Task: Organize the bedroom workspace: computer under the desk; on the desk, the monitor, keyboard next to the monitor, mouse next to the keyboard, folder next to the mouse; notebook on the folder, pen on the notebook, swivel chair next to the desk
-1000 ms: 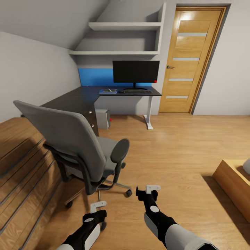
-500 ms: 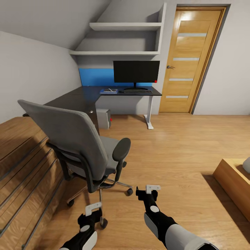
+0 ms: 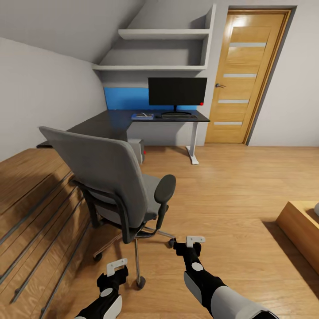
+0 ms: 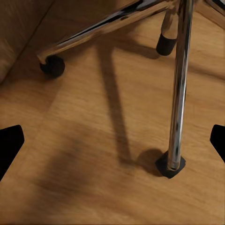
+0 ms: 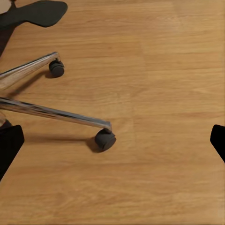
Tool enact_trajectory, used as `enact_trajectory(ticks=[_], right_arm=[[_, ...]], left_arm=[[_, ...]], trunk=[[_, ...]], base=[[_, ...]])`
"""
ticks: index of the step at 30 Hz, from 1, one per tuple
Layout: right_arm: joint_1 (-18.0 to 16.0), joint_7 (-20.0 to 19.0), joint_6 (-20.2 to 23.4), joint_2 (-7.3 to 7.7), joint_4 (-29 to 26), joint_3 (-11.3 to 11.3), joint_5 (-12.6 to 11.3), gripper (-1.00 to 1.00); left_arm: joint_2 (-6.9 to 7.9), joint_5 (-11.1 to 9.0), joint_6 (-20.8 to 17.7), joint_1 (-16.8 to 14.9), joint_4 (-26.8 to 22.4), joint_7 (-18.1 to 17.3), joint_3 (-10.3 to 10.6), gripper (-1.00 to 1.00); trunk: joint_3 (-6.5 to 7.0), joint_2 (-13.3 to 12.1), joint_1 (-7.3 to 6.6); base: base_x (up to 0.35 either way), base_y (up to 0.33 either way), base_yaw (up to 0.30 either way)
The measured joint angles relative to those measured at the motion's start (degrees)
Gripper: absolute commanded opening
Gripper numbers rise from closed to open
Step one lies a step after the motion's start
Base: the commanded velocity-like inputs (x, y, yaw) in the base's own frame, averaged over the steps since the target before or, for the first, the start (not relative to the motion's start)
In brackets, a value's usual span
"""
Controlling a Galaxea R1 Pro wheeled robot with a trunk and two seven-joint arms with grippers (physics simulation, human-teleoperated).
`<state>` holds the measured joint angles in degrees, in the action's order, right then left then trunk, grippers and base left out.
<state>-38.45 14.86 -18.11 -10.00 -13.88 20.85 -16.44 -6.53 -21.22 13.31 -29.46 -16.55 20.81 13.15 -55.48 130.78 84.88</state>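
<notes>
I see the swivel chair (image 3: 110, 177) in matt grey cloth on glossy chrome legs (image 4: 180, 84), the floor (image 3: 230, 195) smooth varnished wood, the bench (image 3: 110, 122) matt black.

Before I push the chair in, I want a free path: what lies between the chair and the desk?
Bare wood floor, as the head view shows, between the chair and desk.

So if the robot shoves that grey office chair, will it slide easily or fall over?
The swivel chair will probably roll easily: its chrome legs end in castors on smooth wooden floor. It may swing off course, since castors turn freely. Tipping seems unlikely given the wide star base, though a high push on the tall backrest could rock it.
</notes>
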Motion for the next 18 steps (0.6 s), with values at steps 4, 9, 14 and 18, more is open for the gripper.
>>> enact_trajectory(ticks=[4,9,14,18], right_arm=[[0.0,0.0,0.0,0.00,0.0,0.0,0.0,1.00],[0.0,0.0,0.0,0.00,0.0,0.0,0.0,1.00],[0.0,-0.1,0.0,0.00,0.0,0.0,0.0,1.00],[0.0,-0.1,0.0,0.00,0.0,0.0,0.0,1.00]], left_arm=[[0.00,-0.6,0.0,0.0,0.0,0.1,0.0,1.00],[0.00,-0.8,0.0,0.0,0.0,0.1,0.0,1.00],[0.00,-0.9,0.1,0.0,0.0,0.1,0.0,1.00],[0.00,-1.0,0.1,0.0,0.0,0.1,0.0,1.00]], trunk=[[0.02,0.0,0.00],[0.27,0.0,0.00],[0.69,0.0,0.00],[1.05,0.0,0.00]], base=[[-0.003,0.016,0.000],[-0.001,0.004,0.000],[0.000,0.000,0.000],[0.000,0.000,0.000]])
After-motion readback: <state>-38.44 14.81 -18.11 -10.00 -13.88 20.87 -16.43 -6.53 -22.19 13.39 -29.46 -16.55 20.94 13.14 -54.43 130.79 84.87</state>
